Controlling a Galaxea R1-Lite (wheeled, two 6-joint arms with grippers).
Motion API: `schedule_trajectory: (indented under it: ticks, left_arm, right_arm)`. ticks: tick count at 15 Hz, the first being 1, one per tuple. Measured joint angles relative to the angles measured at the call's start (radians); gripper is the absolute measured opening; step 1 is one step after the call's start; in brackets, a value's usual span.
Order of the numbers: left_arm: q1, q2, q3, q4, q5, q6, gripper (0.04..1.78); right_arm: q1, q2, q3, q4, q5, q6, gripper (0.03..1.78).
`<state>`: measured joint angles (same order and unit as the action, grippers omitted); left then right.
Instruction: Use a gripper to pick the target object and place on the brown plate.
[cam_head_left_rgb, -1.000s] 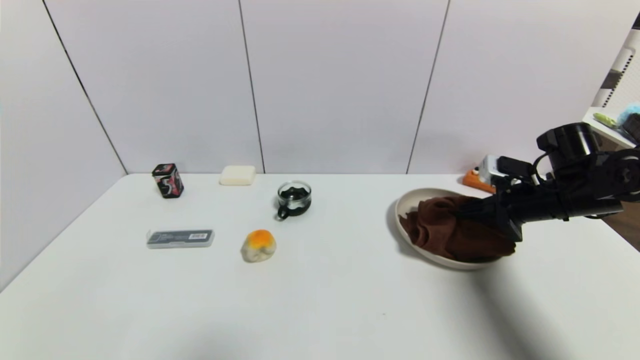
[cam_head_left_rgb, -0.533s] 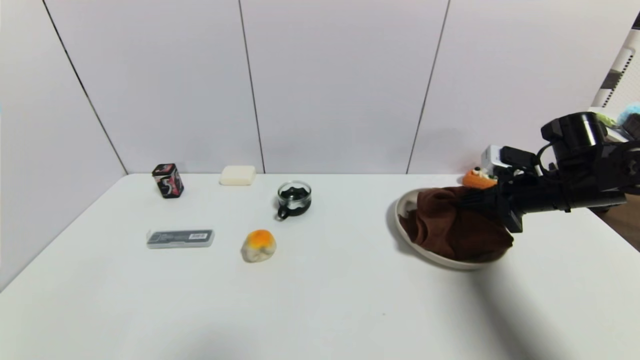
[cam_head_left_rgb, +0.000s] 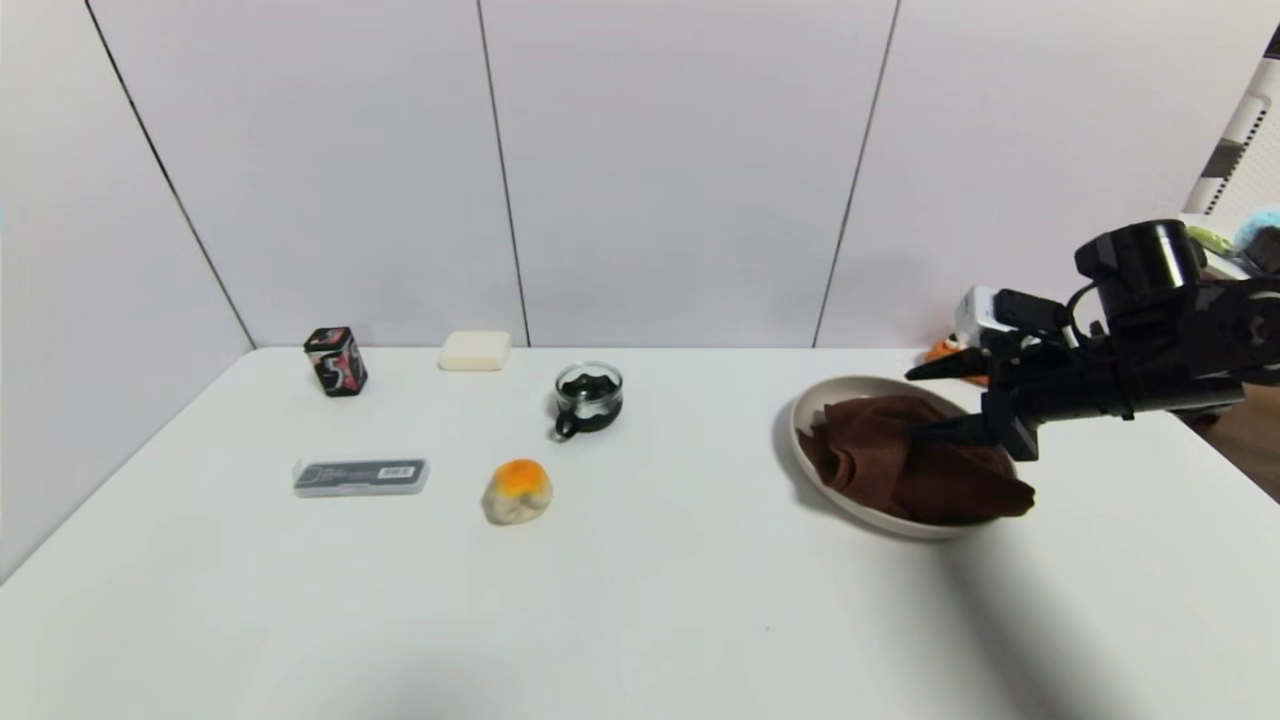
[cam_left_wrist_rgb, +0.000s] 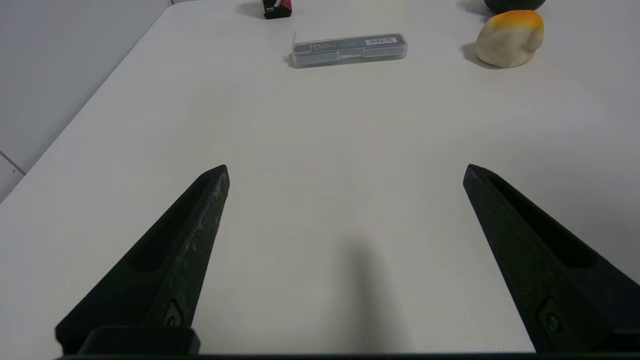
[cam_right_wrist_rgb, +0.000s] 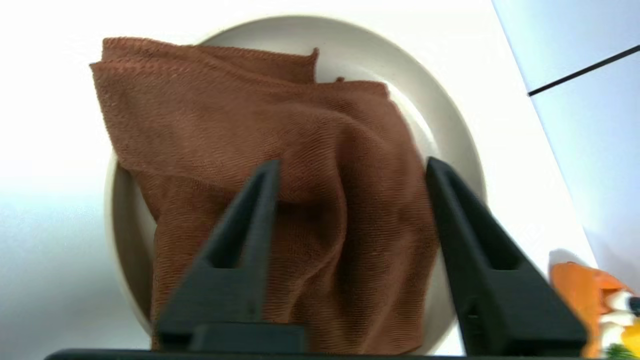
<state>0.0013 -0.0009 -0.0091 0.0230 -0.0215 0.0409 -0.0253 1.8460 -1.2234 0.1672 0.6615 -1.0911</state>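
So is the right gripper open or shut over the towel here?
Open: the right gripper has its two fingers spread apart above the brown towel, which lies crumpled on the plate, gripping nothing.

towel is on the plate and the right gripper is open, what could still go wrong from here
The towel hangs over the plate rim on the near side, so it might slide off. One right gripper fingertip sits close to the cloth and could snag it when pulling away.
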Motion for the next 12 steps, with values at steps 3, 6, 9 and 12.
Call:
schedule_trajectory:
  ticks: [3, 6, 9, 12]
  left_arm:
    - [0.0, 0.0, 0.0, 0.0, 0.0, 0.0, 1.69]
    - [0.0, 0.0, 0.0, 0.0, 0.0, 0.0, 1.69]
    - [0.0, 0.0, 0.0, 0.0, 0.0, 0.0, 1.69]
    - [0.0, 0.0, 0.0, 0.0, 0.0, 0.0, 1.69]
  right_arm:
    - [-0.014, -0.054, -0.028, 0.013, -0.001, 0.019, 1.27]
    - [-0.066, -0.187, 0.001, 0.039, -0.004, 0.056, 1.41]
    - [-0.126, -0.388, 0.119, 0.053, -0.008, 0.158, 1.5]
    - [-0.166, -0.634, 0.266, 0.055, -0.044, 0.345, 1.57]
